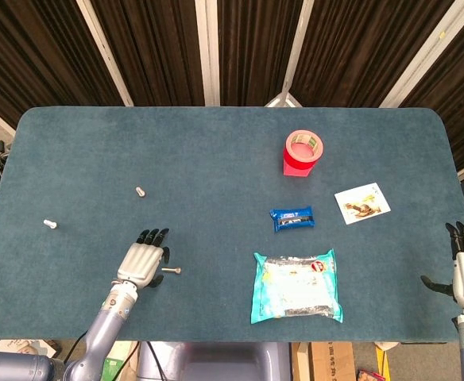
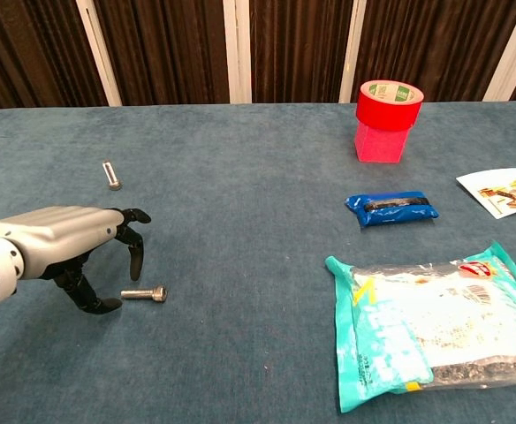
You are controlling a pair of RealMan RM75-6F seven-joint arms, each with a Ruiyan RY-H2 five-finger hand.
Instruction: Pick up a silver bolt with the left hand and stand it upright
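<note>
Your left hand (image 2: 59, 252) hovered empty, fingers spread, beside the silver bolt (image 2: 144, 293) lying flat near the surface's front-left edge. Closing off-centre would likely have rolled it away.

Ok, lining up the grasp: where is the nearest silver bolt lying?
The silver bolt lies flat on the table, front-left in the chest view, just right of the left hand.

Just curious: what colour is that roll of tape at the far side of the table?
Red, with a green-and-white label inside its core: the roll of tape shows best in the chest view.
</note>
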